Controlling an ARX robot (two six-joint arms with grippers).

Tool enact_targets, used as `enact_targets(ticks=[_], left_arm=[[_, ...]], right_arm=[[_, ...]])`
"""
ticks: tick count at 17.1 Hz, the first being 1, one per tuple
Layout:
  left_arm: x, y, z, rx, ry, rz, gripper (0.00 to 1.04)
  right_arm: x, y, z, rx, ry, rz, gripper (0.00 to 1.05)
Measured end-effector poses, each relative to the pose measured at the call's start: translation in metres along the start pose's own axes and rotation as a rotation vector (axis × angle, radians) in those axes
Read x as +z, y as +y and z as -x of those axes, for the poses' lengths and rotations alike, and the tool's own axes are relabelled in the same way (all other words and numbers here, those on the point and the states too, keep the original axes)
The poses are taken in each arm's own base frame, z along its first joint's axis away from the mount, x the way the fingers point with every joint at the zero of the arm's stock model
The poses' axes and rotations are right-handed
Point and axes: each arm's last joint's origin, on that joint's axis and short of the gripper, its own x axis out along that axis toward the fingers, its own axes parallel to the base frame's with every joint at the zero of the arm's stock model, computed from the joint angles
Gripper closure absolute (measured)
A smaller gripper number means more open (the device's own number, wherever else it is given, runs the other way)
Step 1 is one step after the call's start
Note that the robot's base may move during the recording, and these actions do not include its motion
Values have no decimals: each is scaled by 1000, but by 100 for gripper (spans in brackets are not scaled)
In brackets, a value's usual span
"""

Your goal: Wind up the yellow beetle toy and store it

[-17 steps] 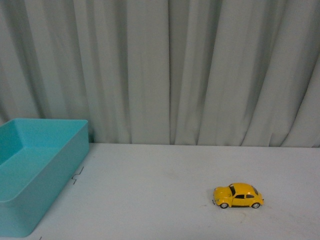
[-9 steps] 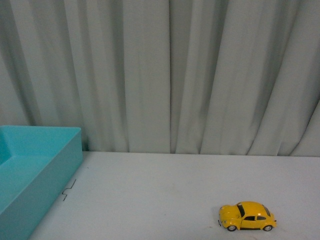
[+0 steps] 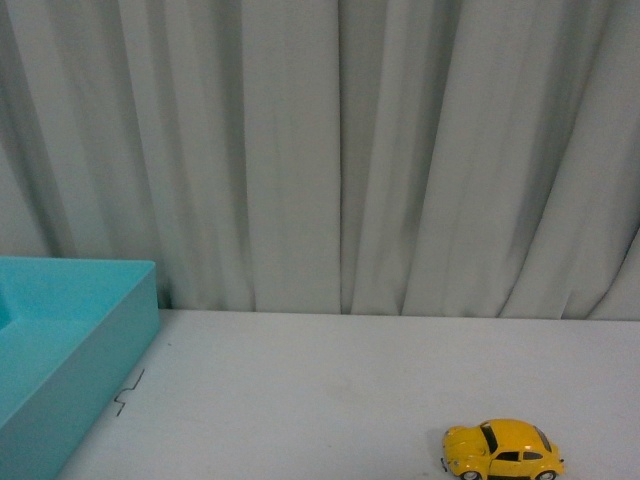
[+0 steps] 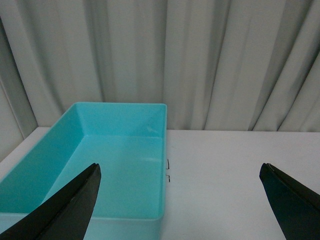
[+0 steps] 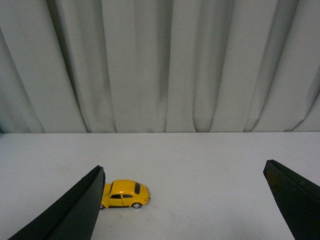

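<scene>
The yellow beetle toy [image 3: 503,450] stands on its wheels on the white table, near the bottom right of the front view. Neither arm shows in that view. In the right wrist view the toy [image 5: 125,194] sits side-on just beyond one dark finger [image 5: 75,210] of my right gripper [image 5: 183,165], which is open and holds nothing. The toy lies off to that finger's side, not between the jaws. My left gripper [image 4: 180,166] is open and empty too, hovering by the teal bin's [image 4: 120,105] near corner.
The teal bin [image 3: 90,340] stands empty at the table's left side. Small black marks [image 3: 128,392] lie on the table beside it. A grey-white pleated curtain [image 3: 340,150] hangs right behind the table's far edge.
The front view has tilted upward: toy and bin now sit lower in the picture and more curtain shows. The toy keeps its heading on the table.
</scene>
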Motion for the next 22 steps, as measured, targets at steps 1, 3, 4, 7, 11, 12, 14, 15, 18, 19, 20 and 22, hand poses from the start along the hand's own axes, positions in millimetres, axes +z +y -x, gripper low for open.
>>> enact_targets(ticks=[1,3,4,7,11,12,14,15,18,19,20,22], left_arm=[[0,0,0,0,0,0,7],[0,0,0,0,0,0,7],[0,0,0,0,0,0,7],[0,0,0,0,0,0,7],[0,0,0,0,0,0,7],[0,0,0,0,0,0,7],[0,0,0,0,0,0,7],[0,0,0,0,0,0,7],[0,0,0,0,0,0,7],[0,0,0,0,0,0,7],[0,0,0,0,0,0,7],[0,0,0,0,0,0,7]], right_arm=[[0,0,0,0,0,0,7],[-3,0,0,-1,57,-51,7],[-2,-3,-4,9,63,-110,7],[14,-34,-34,-50,-8,-143,7],[39,-65,-119,16,-83,-66,7],[33,-64,-147,82,-31,-63,7],[18,-54,-189,218,65,-50,7],[13,-47,-210,287,110,-24,7],[-5,-32,-257,558,236,109,7],[-13,-32,-263,617,282,128,7],[-24,-32,-269,705,335,180,7],[-34,-32,-274,805,392,241,7]])
